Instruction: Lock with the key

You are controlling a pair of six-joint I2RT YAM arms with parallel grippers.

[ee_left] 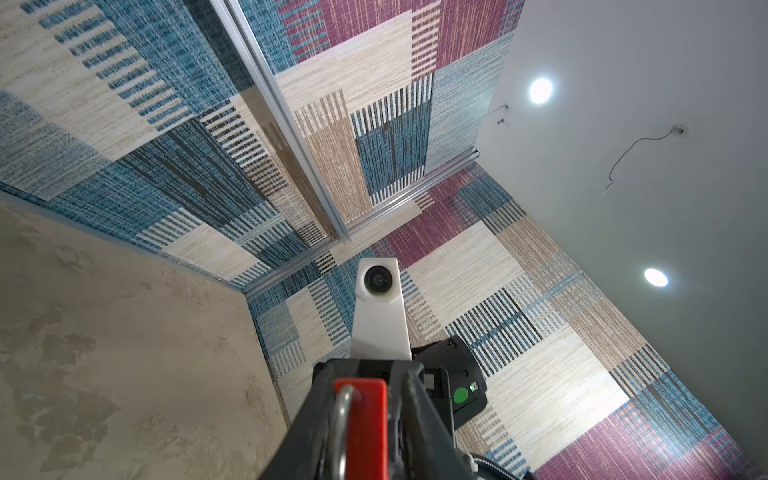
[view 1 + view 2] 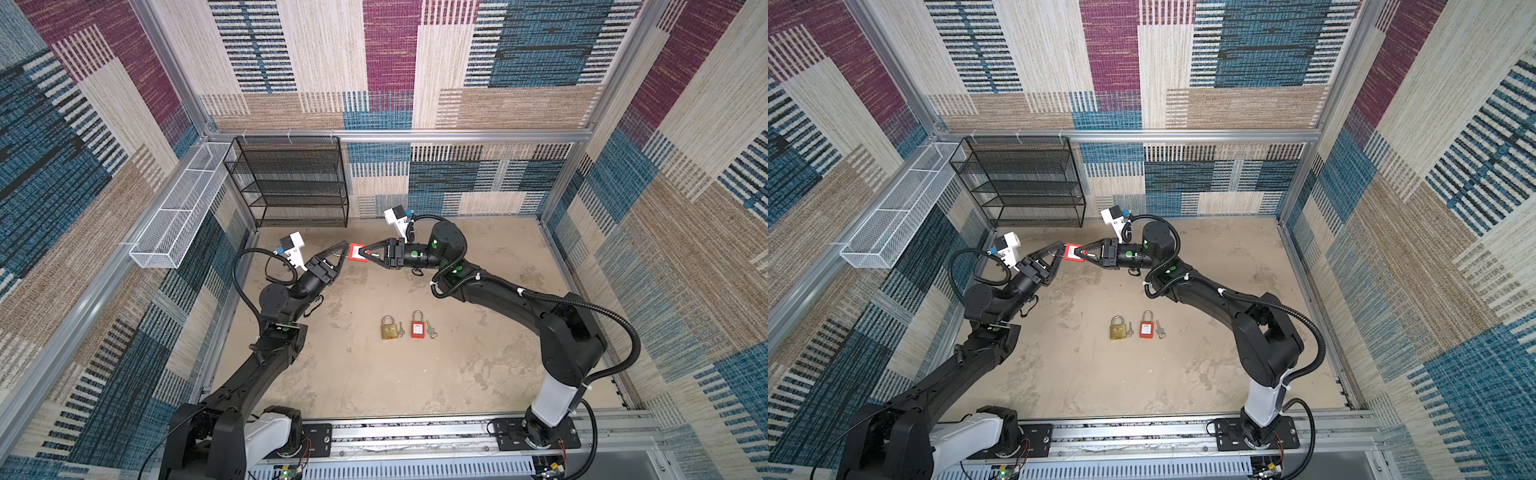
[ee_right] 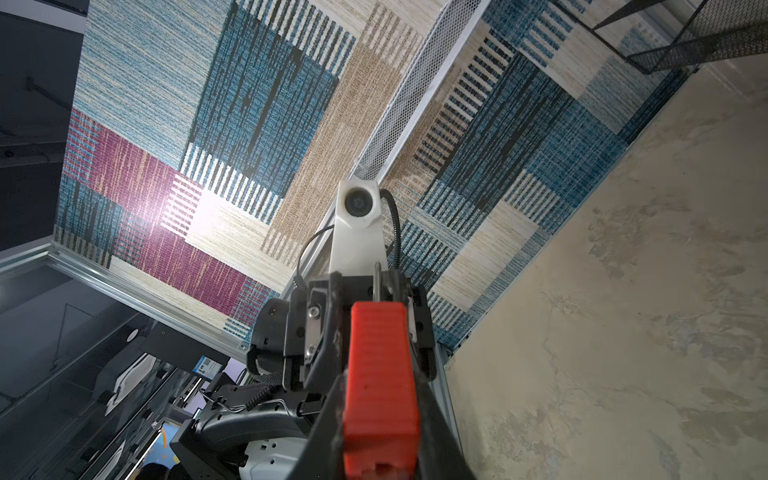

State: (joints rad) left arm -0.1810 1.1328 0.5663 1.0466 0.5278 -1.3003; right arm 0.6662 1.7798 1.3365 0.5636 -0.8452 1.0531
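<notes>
A red padlock [image 2: 356, 252] [image 2: 1072, 252] hangs in the air between both grippers, behind the middle of the floor. My right gripper [image 2: 364, 252] is shut on its broad faces, and the red body [image 3: 380, 374] fills the space between its fingers. The silver shackle [image 1: 341, 411] runs along the red body in the left wrist view. My left gripper [image 2: 345, 248] sits at the padlock's other end with its jaws a little apart. A thin metal strip [image 3: 377, 276] sticks out of that end. I cannot tell whether it is the key.
On the floor nearer the front lie a brass padlock [image 2: 388, 328] with a small key [image 2: 401, 330] and a second red padlock [image 2: 417, 327] with keys [image 2: 431, 331]. A black mesh shelf [image 2: 291, 183] and a white mesh basket [image 2: 178, 212] stand at the back left.
</notes>
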